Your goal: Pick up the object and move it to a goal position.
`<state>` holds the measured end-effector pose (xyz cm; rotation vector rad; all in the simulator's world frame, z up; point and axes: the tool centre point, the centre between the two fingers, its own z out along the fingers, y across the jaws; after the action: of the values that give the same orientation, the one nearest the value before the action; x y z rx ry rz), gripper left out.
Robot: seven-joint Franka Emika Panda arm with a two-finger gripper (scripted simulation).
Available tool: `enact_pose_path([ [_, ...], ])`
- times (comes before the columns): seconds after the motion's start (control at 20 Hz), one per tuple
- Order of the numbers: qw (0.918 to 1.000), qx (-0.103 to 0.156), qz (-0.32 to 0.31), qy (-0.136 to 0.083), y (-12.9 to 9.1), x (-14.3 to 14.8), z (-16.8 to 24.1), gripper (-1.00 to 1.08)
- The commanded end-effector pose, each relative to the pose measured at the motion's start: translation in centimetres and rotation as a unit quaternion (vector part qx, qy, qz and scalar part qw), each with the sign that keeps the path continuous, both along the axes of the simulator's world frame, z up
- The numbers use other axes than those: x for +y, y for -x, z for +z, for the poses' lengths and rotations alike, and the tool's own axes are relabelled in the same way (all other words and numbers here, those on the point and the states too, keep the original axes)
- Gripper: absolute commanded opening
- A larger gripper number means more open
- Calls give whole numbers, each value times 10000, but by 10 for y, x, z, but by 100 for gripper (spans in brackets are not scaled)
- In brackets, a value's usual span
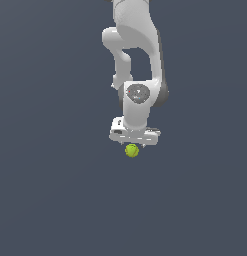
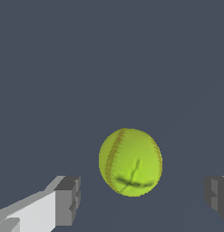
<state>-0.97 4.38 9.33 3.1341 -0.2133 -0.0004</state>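
Exterior view: white Panda arm hangs straight down over a plain dark grey-blue surface (image 1: 45, 200). Its white claw (image 1: 133, 142) sits directly above the small yellow-green stitched ball (image 1: 132, 150), apparently lined up for a top-down grasp. Whether the ball rests on the surface cannot be told. Nothing else near; nothing blocks the way.

Wrist view: ball (image 2: 130, 161) lies between the two grey fingertips (image 2: 68, 200), nearer the one at the wrist view's left and touching neither. Claw (image 2: 141, 195) spread wide apart, gap far broader than the ball, so closing looks unobstructed. No goal marker visible.
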Motion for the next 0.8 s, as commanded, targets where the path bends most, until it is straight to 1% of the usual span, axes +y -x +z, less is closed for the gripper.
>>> enact_pose_path([
  [0.0,10000,-1,-36,-2,1,1,-2,100],
  [0.25,10000,1,-15,-1,1,0,-7,100],
  [0.75,10000,-1,-33,-1,2,1,-50,100],
])
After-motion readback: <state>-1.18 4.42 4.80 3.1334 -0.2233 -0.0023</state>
